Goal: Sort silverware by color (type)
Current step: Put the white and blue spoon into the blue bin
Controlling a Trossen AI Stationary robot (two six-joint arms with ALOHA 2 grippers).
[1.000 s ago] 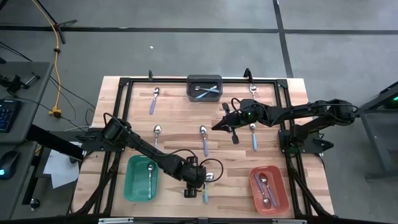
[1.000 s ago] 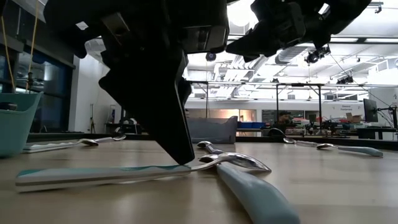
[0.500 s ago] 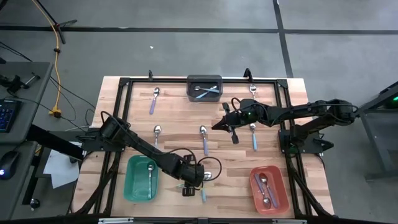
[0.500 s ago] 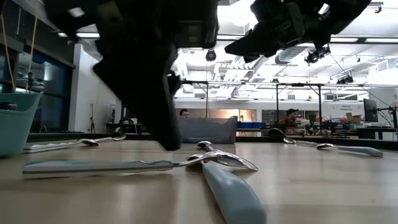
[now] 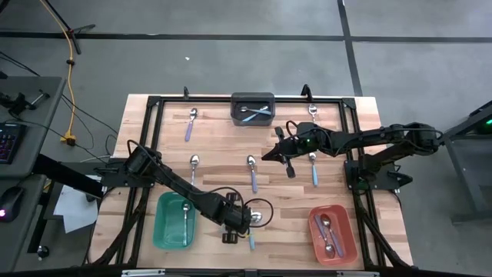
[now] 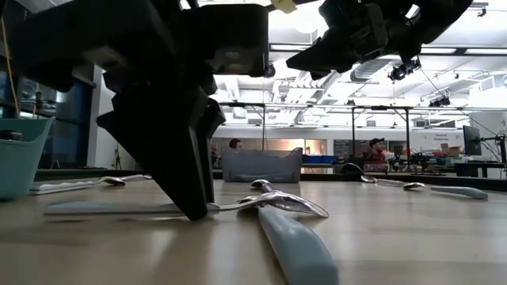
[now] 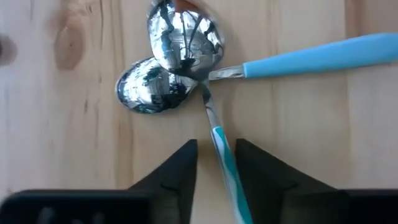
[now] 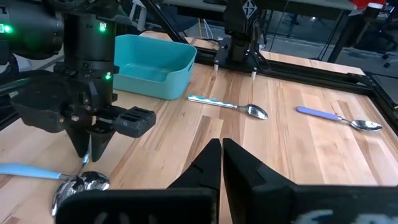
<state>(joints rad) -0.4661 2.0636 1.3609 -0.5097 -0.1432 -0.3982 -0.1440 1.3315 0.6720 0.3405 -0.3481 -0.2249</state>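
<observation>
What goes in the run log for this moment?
left gripper: jaws astride teal-striped spoon handle, closing | right gripper: shut, hovering mid-table | teal bin: one spoon inside

The surface (image 5: 215, 146) was a pale wooden butcher-block top edged by a black frame. Directly on it stood three trays: a dark tray (image 5: 252, 108) at upper centre, a teal tray (image 5: 174, 220) at lower left and a red tray (image 5: 333, 233) at lower right. Loose spoons lay on the wood: a purple-handled spoon (image 5: 190, 123) at upper left, a pale-handled spoon (image 5: 193, 165) left of centre, a blue-handled spoon (image 5: 252, 172) at centre, a light blue spoon (image 5: 314, 168) right of centre, and two spoons (image 7: 180, 68) with touching bowls at lower centre.
</observation>
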